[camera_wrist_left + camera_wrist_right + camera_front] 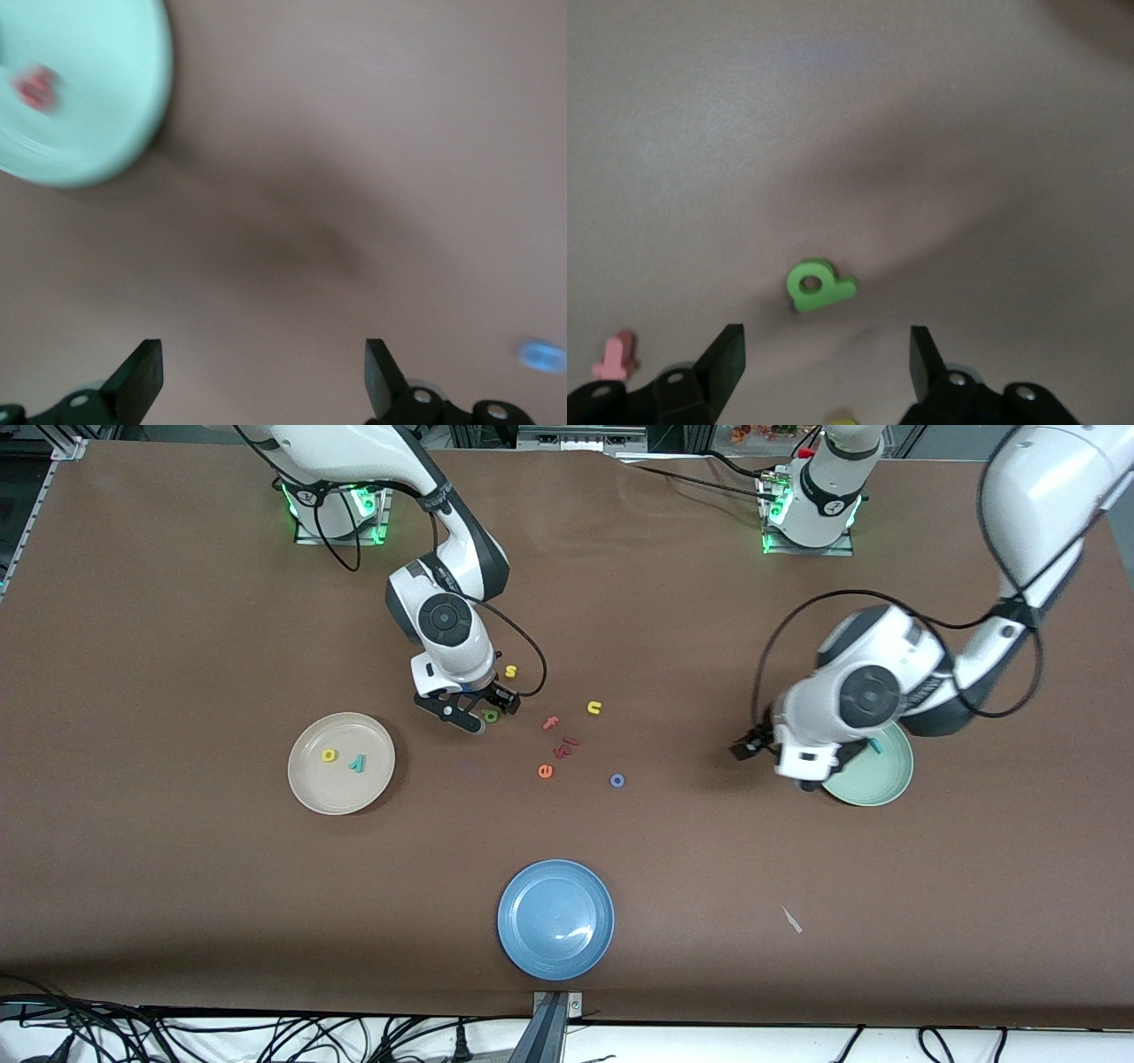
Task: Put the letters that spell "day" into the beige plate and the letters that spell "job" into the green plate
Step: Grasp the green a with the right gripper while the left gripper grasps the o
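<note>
The beige plate (341,793) holds the yellow d (329,755) and the teal y (357,762). My right gripper (483,713) (827,354) is low over the green a (490,715) (819,285), open, with the letter just ahead of its fingertips. My left gripper (800,772) (263,372) stands open and empty over bare table beside the green plate (886,784) (97,88). The teal j (875,746) lies in that plate. A blurred pinkish-red letter (35,87) lies there too. The blue o (617,780) (540,356) rests on the table.
Loose letters lie mid-table: a yellow s (510,671), a yellow u (594,708), a pink f (551,723) (616,359), two dark red pieces (567,746) and an orange e (545,771). A blue plate (555,919) sits near the front edge.
</note>
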{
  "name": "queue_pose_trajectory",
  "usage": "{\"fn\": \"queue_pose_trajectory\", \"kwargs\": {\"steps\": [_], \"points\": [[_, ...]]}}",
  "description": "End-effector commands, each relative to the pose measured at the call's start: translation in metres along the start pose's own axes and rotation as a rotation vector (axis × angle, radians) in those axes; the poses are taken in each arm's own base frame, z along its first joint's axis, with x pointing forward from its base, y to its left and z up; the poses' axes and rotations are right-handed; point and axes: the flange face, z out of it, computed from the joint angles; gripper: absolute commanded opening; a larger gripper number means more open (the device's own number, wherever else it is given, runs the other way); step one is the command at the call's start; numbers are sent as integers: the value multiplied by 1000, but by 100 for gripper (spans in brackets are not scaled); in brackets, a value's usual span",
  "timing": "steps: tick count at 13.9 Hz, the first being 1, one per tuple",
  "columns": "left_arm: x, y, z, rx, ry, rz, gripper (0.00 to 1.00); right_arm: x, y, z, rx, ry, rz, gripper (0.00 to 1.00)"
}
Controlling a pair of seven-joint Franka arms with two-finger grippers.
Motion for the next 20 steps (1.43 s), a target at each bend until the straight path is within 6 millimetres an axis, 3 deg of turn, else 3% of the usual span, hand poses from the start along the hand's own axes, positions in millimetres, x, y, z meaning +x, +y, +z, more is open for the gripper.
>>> {"fn": "queue_pose_trajectory", "kwargs": {"steps": [1,3,6,9,11,13,14,16,20], "points": [[-17,39,2,-92,14,-101,99,-4,-4,11,28,26,102,73],[-30,64,32,-75,29,-112,99,-2,-3,15,25,27,118,67],[-29,110,63,-86,3,-141,99,3,-2,14,34,35,140,64],[-42,133,79,-93,-10,-144,98,9,-1,17,42,47,147,61],[-48,144,87,-137,-14,-171,98,9,0,19,43,48,148,49],[-59,152,109,-159,-5,-184,98,9,0,22,39,47,146,41],[-62,154,119,-154,20,-183,98,9,0,22,39,47,146,33],[-66,155,125,-152,33,-189,92,10,-1,17,44,49,141,20],[-72,157,133,-148,10,-196,74,41,9,-23,36,77,70,19]]}}
